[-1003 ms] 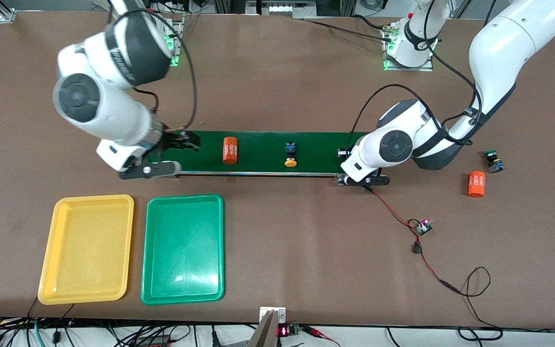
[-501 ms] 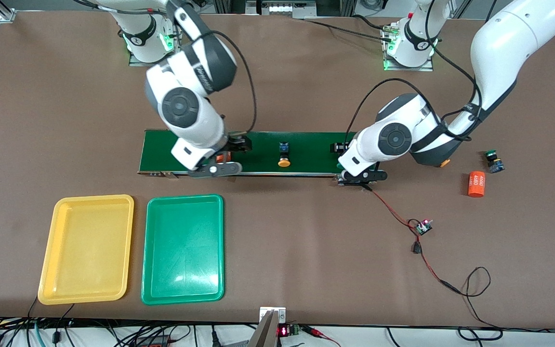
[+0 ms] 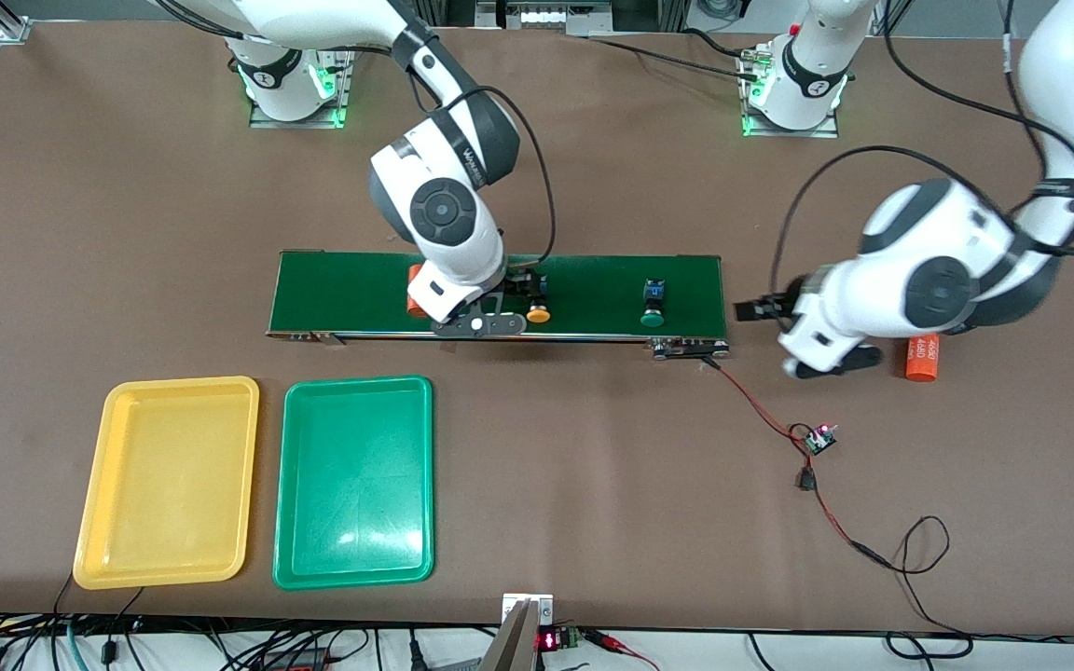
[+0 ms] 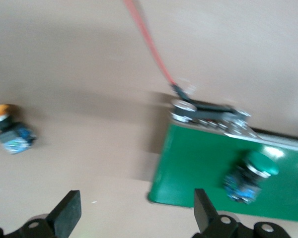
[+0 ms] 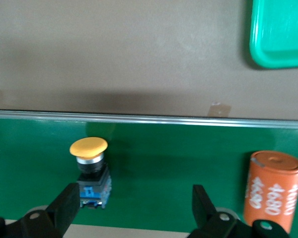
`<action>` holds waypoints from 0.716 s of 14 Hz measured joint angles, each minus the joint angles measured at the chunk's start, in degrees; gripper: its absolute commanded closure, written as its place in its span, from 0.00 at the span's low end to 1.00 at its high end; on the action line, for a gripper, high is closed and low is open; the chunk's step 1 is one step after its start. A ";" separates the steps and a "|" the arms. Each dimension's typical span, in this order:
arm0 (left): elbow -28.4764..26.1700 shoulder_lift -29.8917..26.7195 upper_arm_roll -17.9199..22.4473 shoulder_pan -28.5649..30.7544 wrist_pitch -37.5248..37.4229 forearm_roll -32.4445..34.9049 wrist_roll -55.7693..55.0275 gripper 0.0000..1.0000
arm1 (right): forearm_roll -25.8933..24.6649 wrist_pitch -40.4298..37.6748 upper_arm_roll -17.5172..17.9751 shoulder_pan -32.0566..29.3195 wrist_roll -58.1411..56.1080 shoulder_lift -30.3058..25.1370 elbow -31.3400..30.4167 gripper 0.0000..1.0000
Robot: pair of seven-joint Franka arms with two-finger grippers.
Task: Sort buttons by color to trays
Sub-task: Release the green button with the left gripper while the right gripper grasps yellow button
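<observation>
A yellow-capped button (image 3: 538,314) and a green-capped button (image 3: 653,308) lie on the dark green conveyor belt (image 3: 360,289). My right gripper (image 3: 520,291) is open low over the belt; in the right wrist view (image 5: 134,213) the yellow-capped button (image 5: 89,168) lies just inside one finger (image 5: 64,208). My left gripper (image 3: 753,308) is open and empty over the bare table just off the belt's end, also seen in the left wrist view (image 4: 134,218). That view shows the green-capped button (image 4: 248,176) on the belt and another yellow-capped button (image 4: 10,131) on the table. The yellow tray (image 3: 169,480) and the green tray (image 3: 355,480) are empty.
An orange cylinder (image 3: 416,289) lies on the belt beside my right gripper. Another orange cylinder (image 3: 922,359) lies on the table under my left arm. A tiny circuit board (image 3: 819,438) on red wires lies nearer the front camera than the belt's end.
My right arm swung along the belt to the yellow-capped button. My left gripper moved off the belt's end, and a green-capped button now lies where it was. The things on the belt drifted toward the right arm's end.
</observation>
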 measured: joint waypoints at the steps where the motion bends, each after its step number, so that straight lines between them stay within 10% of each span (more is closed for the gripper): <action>1: -0.67 0.11 0.19 2.54 -0.41 0.03 0.46 0.00 | 0.00 0.00 -0.01 0.17 1.32 0.12 0.00 0.00; 10: -11.70 1.05 2.57 13.57 1.92 18.77 5.11 0.00 | 0.00 0.06 -0.01 4.22 4.39 4.01 -0.07 0.12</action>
